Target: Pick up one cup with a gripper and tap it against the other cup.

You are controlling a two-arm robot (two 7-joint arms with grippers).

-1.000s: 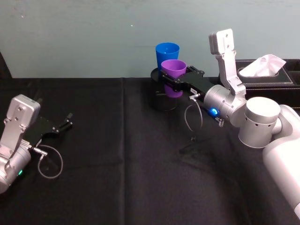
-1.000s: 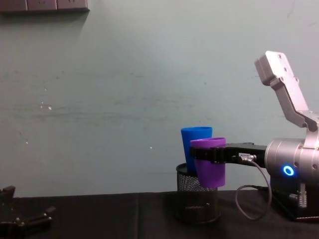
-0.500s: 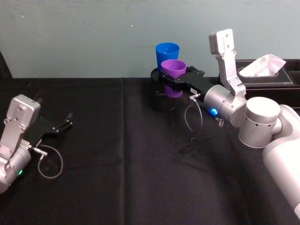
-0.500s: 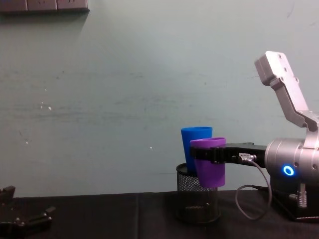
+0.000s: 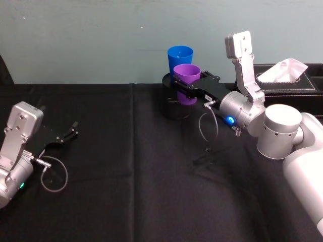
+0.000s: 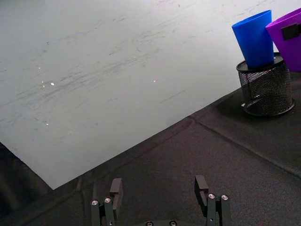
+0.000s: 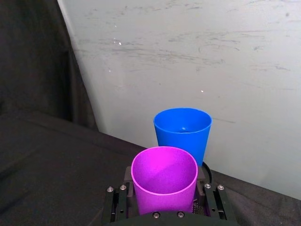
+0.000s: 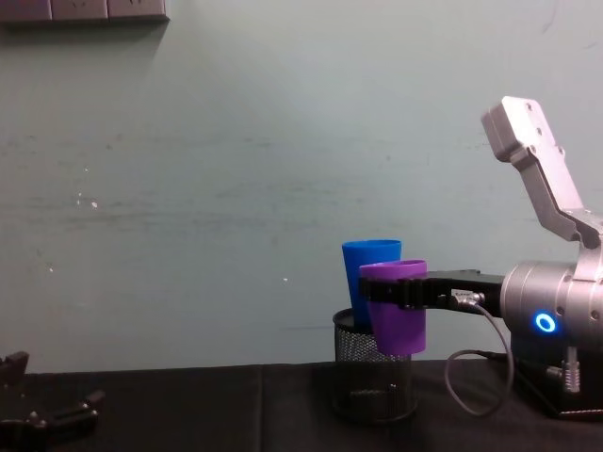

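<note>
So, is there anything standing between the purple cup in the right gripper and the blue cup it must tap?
Nothing visible does. The right gripper holds the purple cup directly in front of the blue cup, which sits on the mesh pen pot.

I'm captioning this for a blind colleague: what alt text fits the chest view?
The right gripper holds a purple cup in the air, just in front of a blue cup standing on a black mesh pot. The left gripper rests open, low at the far left.
</note>
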